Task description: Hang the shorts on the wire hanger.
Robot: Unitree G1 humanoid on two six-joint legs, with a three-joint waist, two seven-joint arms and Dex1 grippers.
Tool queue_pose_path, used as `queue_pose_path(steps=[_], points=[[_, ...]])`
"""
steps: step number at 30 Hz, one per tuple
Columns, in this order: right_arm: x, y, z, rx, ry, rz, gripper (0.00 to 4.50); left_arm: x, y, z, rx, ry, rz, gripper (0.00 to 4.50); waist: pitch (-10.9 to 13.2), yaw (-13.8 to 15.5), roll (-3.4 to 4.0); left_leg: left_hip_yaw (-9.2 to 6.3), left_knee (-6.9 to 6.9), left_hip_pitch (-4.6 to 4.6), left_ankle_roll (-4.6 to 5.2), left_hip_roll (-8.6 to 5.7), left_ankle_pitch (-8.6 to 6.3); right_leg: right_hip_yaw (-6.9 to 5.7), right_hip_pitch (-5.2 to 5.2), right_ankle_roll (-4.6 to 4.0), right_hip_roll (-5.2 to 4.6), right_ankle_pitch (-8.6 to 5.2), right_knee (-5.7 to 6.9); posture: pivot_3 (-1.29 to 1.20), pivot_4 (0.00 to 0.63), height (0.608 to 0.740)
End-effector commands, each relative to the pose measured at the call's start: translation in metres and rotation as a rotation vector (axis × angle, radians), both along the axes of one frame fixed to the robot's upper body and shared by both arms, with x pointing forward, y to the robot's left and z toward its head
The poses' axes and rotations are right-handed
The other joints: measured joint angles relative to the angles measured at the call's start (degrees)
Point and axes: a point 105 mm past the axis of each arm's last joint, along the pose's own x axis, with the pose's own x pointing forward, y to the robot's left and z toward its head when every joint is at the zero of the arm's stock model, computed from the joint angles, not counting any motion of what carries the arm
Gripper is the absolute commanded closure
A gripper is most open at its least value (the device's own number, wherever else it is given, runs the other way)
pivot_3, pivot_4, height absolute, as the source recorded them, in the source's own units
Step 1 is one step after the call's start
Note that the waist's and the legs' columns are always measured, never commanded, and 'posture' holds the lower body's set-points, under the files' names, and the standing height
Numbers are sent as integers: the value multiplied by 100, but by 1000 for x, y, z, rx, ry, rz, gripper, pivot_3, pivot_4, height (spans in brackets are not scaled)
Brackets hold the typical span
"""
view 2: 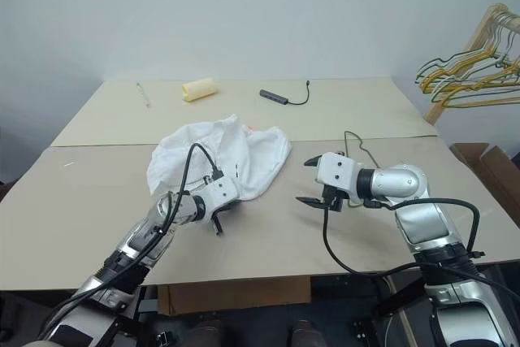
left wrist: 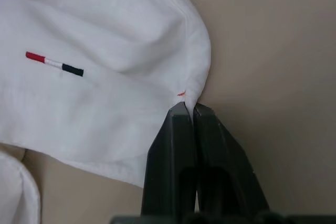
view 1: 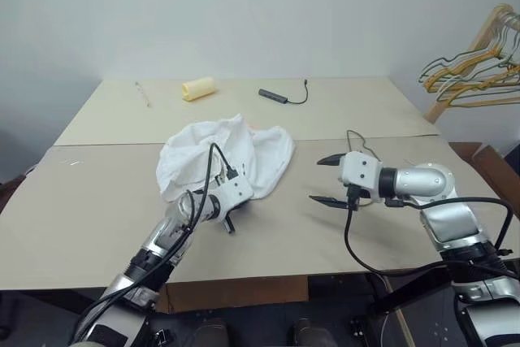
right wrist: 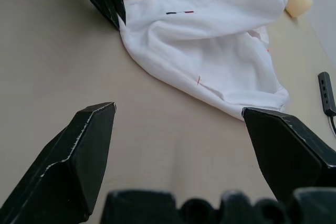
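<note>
Beige tabletop carries the shorts, bunched mid-table; left gripper is pinched onto their near hem, right gripper gapes wide beside them. Soft, light cloth will likely sag; a second hem hold seems wise.

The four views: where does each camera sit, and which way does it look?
Left eye and right eye views: on the head, looking forward and down at the table, both arms, the shorts.
Left wrist view: along the left pincer, shut on the shorts' edge.
Right wrist view: along the open right pincer, toward the shorts.
Shared: the right wrist view also shows the shorts and the left pincer.
</note>
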Motion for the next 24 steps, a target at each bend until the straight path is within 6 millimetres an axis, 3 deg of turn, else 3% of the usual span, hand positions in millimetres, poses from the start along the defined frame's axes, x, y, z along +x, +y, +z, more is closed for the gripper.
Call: queue_pose_path(steps=[1,3,6,12,17,24], points=[[4,6,9,-4,-49,13,0,-13,7,34,-68,-98,-40,4462,0,-9,0,0,-1,-2,0,1,0,0,-3,-5,0,3,-1,101,0,740],[5,7,7,-16,-53,14,0,-33,9,52,-157,-101,-99,4462,0,-24,0,0,-2,-4,-1,3,-1,0,-5,-16,0,7,-2,101,0,740],[9,9,-3,-61,-66,26,0,-68,29,75,-221,-79,-131,4462,1,-46,0,2,-2,-10,-1,4,-1,-1,-10,-17,-5,7,-3,122,0,740],[20,26,-21,-138,-137,63,0,-110,72,92,-142,-16,-102,4462,1,-61,1,2,-2,10,-1,6,0,-5,1,5,-6,-25,5,166,0,740],[26,36,-39,-212,-199,122,0,-133,93,110,-142,3,-72,4462,2,-16,0,4,-2,8,-1,5,0,-4,-2,-15,-9,-37,3,199,0,740],[30,67,-43,-184,-275,219,0,-150,107,133,-163,1,-34,4462,3,56,1,2,-3,7,-2,6,0,-6,-2,-16,-7,-37,5,212,0,740]])
